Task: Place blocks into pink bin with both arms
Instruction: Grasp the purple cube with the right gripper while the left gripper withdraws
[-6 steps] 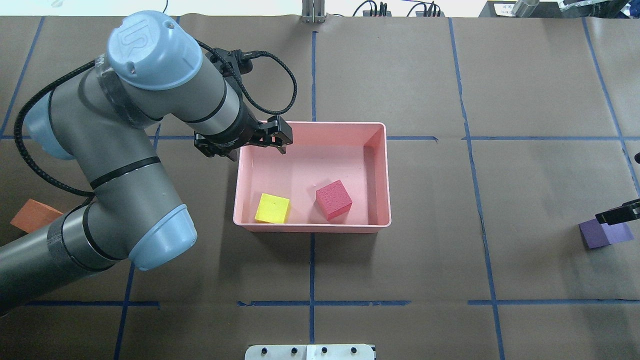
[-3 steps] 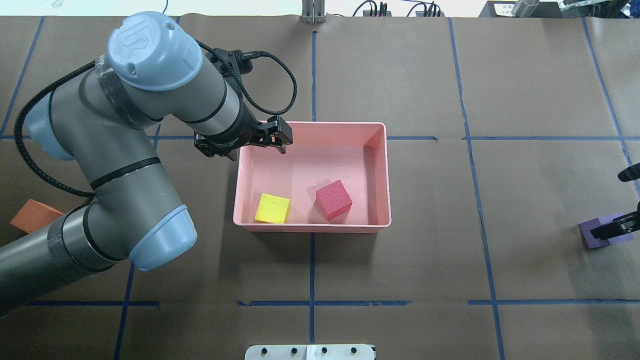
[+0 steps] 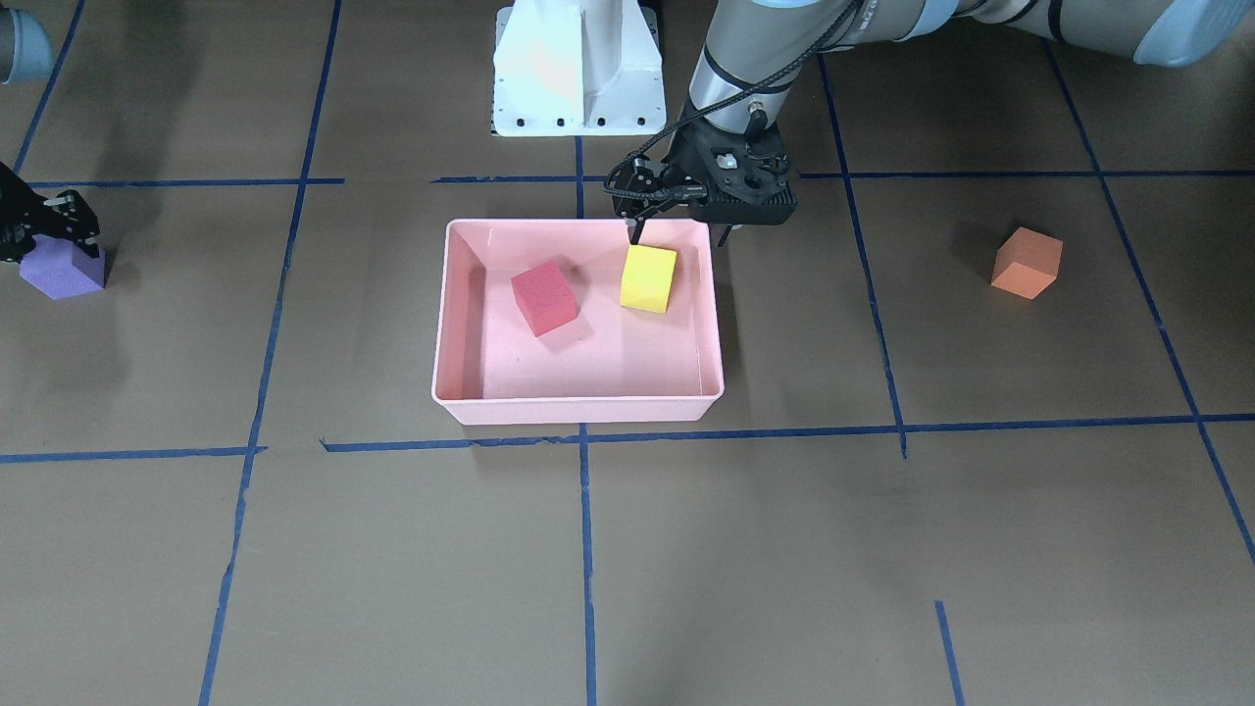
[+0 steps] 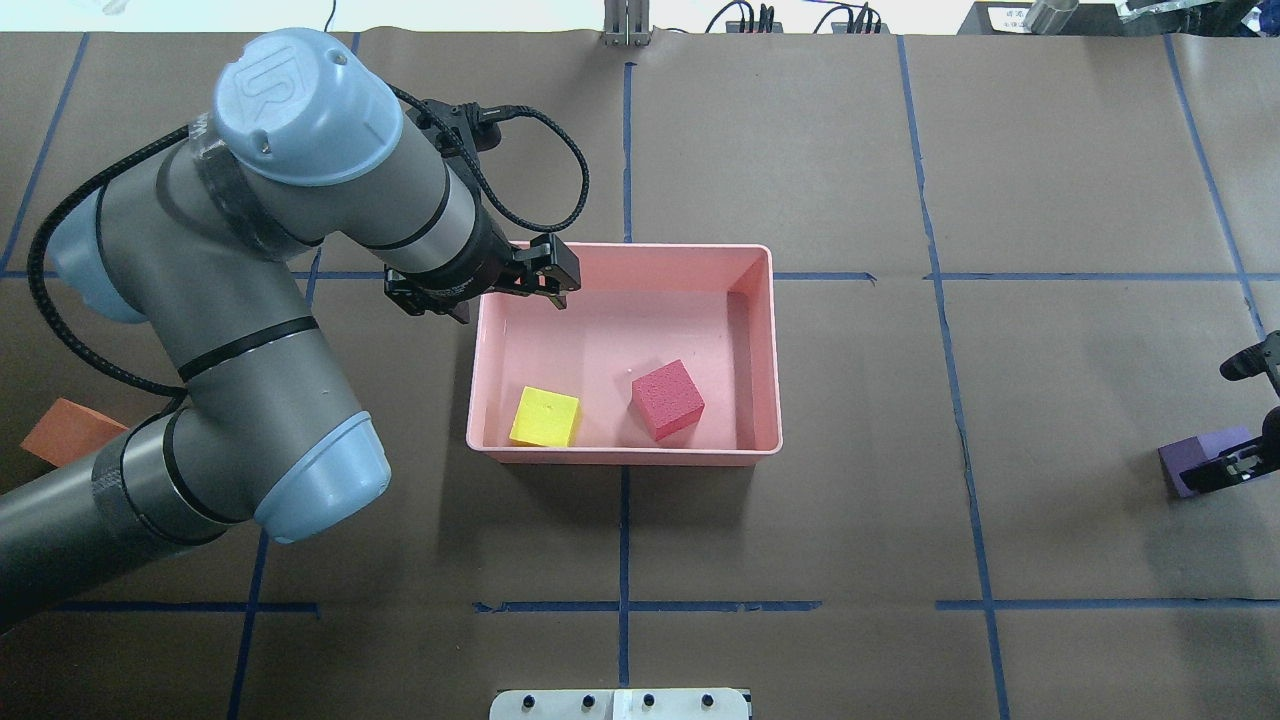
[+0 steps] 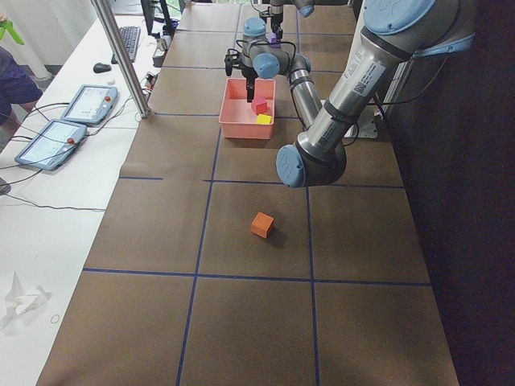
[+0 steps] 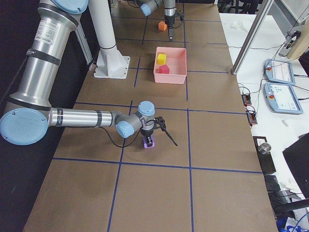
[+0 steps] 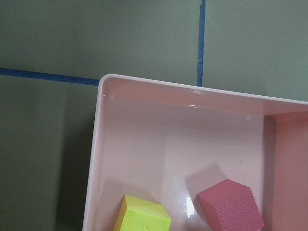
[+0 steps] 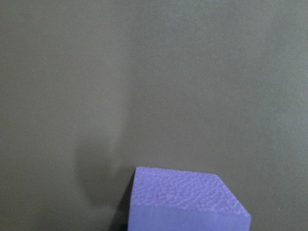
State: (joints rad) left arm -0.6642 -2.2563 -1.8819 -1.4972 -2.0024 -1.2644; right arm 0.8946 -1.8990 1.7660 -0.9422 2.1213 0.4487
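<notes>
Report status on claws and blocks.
Left claw open, empty, over pink bin corner. Right claw at purple block, grip unclear. Red block, yellow block binned; orange block out.

We note brown paper-covered table [image 3: 882, 549]; blue tape grid [image 3: 585, 549] across it; white pedestal [image 3: 578, 78] at its far edge; two tablets [image 5: 88, 103] beside it.

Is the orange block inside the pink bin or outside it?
Outside: the orange block lies on the brown table, well apart from the pink bin.
</notes>
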